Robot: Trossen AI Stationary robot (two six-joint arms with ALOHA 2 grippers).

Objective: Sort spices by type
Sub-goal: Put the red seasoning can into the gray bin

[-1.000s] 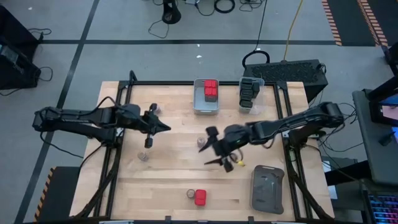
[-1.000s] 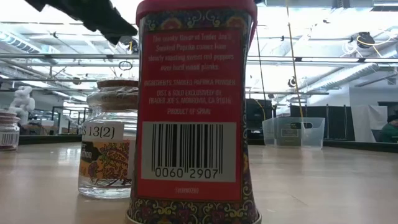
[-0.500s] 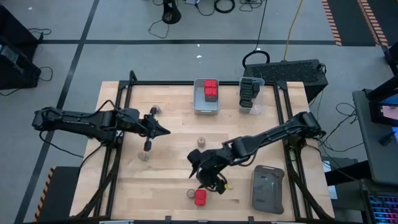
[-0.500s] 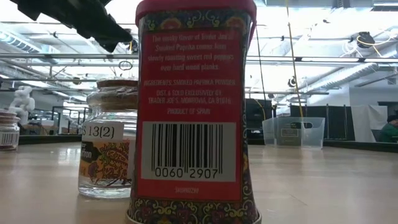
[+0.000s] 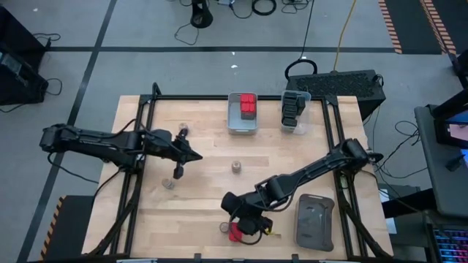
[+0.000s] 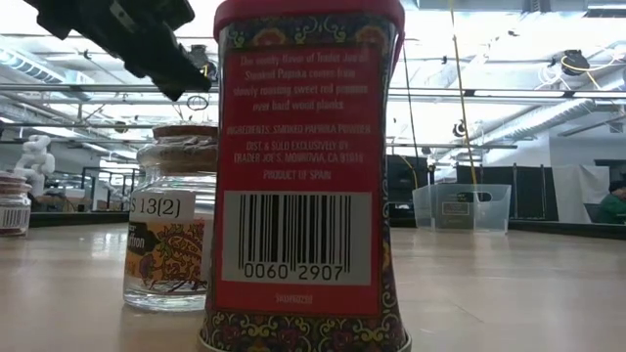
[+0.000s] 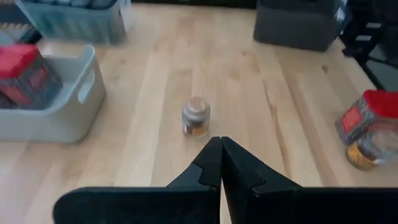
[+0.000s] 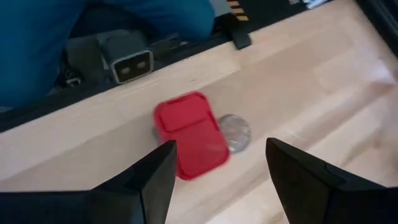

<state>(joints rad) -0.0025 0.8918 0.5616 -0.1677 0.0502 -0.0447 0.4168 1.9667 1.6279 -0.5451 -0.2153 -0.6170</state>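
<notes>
A red-capped spice tin (image 5: 234,234) stands by the table's near edge with a round jar (image 5: 224,228) right beside it; both fill the low view, the tin (image 6: 305,166) and the jar (image 6: 176,230). My right gripper (image 8: 221,146) hovers open just above them, one finger on either side of the tin's cap (image 8: 189,142), touching nothing. It shows in the high view (image 5: 245,224) but not in the low view (image 6: 127,34). My left gripper (image 7: 221,155) is shut and empty over the table's left half (image 5: 196,155), pointing at a lone jar (image 7: 196,117).
A grey bin (image 5: 232,124) with red tins and a clear bin (image 5: 294,128) with dark containers stand at the far edge. A flat dark tray (image 5: 316,221) lies at the near right. More jars (image 5: 182,130) (image 5: 169,183) stand at the left, one (image 5: 236,167) mid-table.
My right gripper has swung from the table's middle toward the near edge, sinking a little and rolling its wrist. It has stayed open and now stands over the red tin. No spice has moved.
</notes>
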